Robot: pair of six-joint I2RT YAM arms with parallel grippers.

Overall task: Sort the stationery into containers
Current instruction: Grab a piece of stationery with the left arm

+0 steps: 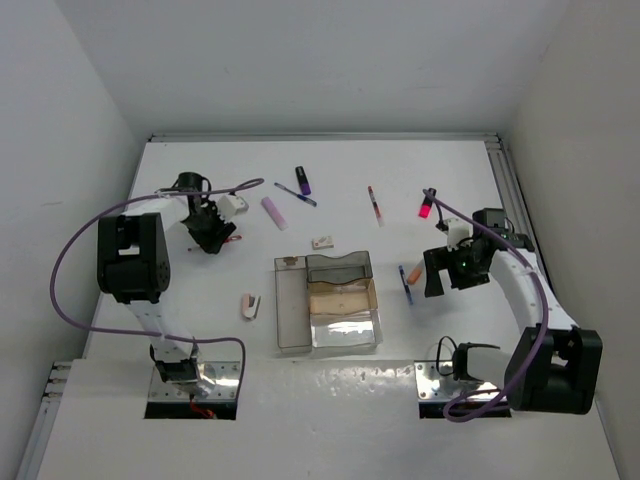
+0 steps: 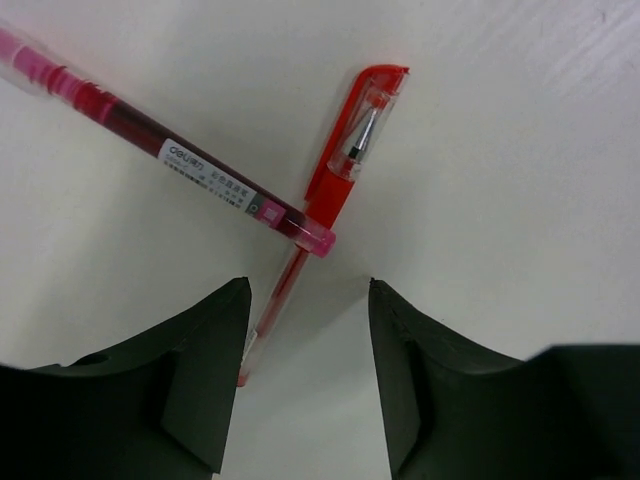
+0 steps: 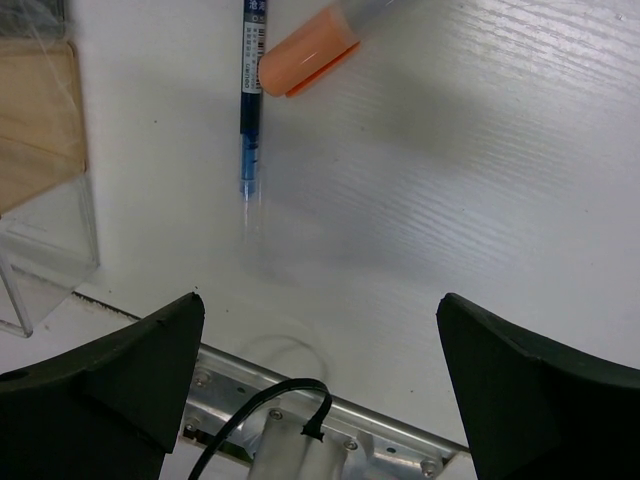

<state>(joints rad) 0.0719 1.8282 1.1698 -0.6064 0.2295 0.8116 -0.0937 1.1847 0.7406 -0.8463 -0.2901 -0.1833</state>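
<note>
Two thin red pens lie crossed on the white table under my left gripper (image 2: 308,285). The capped pen (image 2: 345,160) runs down between the fingers, and its tail rests against the left finger (image 2: 200,370). The other red pen (image 2: 150,135) slants off to the upper left. The jaws stand partly apart, not clamped on anything. My right gripper (image 3: 320,300) is wide open above bare table, just short of a blue pen (image 3: 250,110) and an orange highlighter (image 3: 305,55). The containers (image 1: 290,345) cluster at the table's middle.
Scattered at the back are a purple highlighter (image 1: 302,180), a blue pen (image 1: 295,193), a pale pink piece (image 1: 273,212), a red pen (image 1: 374,205), a pink highlighter (image 1: 427,206) and a white eraser (image 1: 322,241). A small stapler (image 1: 250,305) lies left of the containers.
</note>
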